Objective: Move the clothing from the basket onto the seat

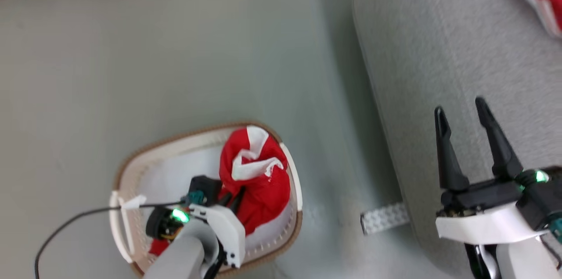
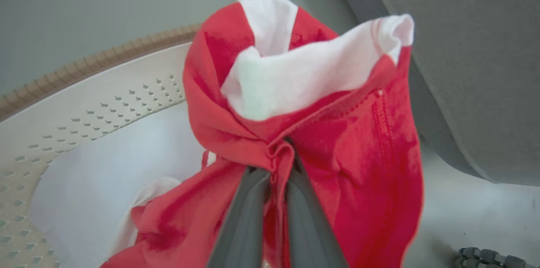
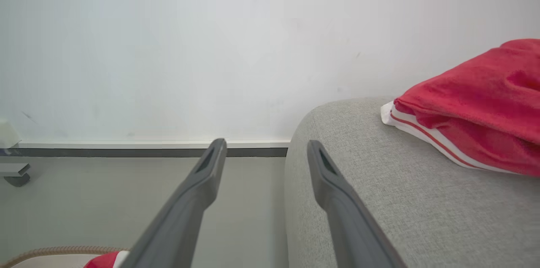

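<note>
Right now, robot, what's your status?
Left gripper shut on red garment in basket. Right gripper open near seat. Another garment already on seat. No obstacle seen.

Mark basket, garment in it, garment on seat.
Cream perforated plastic basket [image 1: 197, 131]: head view, brown rim.
Red-and-white cloth garment [image 2: 363, 141]: left wrist view, red panel.
Red striped-hem garment [image 3: 476, 86]: right wrist view, upper fold.

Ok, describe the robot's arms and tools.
The left tool and right tool each have two long, tapering dark grey fingers on a black base, a white shell and a green light. The left forearm is pale grey; a thin black cable runs from its wrist.
</note>
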Tool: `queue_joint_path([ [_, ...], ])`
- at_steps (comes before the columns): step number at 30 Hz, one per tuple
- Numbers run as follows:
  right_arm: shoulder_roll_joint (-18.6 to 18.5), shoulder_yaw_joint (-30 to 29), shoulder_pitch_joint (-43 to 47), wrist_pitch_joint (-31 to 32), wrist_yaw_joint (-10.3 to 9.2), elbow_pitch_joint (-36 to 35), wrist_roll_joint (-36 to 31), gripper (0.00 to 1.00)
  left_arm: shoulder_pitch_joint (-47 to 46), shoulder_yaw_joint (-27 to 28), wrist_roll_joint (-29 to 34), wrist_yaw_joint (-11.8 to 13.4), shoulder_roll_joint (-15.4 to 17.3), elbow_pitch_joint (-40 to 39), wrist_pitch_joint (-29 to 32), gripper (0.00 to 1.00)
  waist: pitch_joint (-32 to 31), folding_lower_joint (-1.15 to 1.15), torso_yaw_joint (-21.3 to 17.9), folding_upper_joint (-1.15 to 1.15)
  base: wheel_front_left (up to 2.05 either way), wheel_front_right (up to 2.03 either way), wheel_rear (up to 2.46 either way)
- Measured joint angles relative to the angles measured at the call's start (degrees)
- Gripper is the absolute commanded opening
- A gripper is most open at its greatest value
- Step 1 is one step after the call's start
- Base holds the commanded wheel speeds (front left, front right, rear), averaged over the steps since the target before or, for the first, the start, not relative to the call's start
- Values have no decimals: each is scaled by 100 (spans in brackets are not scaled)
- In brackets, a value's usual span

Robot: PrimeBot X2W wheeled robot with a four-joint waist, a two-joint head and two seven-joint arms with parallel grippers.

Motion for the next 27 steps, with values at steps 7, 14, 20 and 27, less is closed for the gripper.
queue_joint_path([
  [7, -2, 66, 475, 0, 0, 253, 41, 100, 713, 168, -236, 164, 3, -689, -14, 0, -1061, 0, 141, 0, 0, 0, 0],
  [14, 8, 143, 877, 0, 0, 450, 58, 100, 1281, 389, -278, 348, 155, -1544, -14, 0, -1977, -1, 295, 0, 0, 0, 0],
  [20, 11, 194, 1108, 0, 0, 580, 58, 100, 1585, 534, -297, 548, 294, -2323, -14, 0, -2547, -1, 438, 0, 0, 0, 0],
  [27, 16, 255, 1316, 0, 0, 725, 23, 100, 1808, 677, -396, 802, 483, -3216, 66, 0, -2975, -1, 535, 0, 0, 0, 0],
])
